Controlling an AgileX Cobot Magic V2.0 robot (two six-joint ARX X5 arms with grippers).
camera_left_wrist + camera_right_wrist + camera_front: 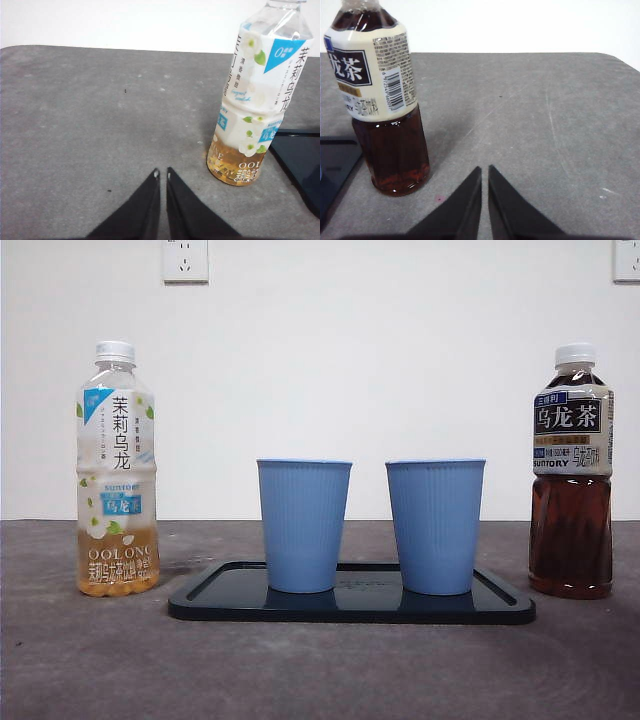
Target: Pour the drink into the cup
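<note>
Both grippers wait low over table, gripping nothing: left gripper [161, 174] jaws almost touching, right gripper [484, 170] same.

Pale jasmine bottle [117, 470] just beside left one, capped, partly full: light, thin plastic, likely dents; grip at label waist.

Dark oolong bottle [571, 475] by right, nearly full: heavier, smooth.

Between bottles, two blue cups [303, 525] [435, 526] upright on black tray [505, 607]; light, tip easily.

Open table lies between each bottle [117, 470] [571, 475] and the tray [500, 605]; the cups [303, 525] [435, 527] stand close together.
</note>
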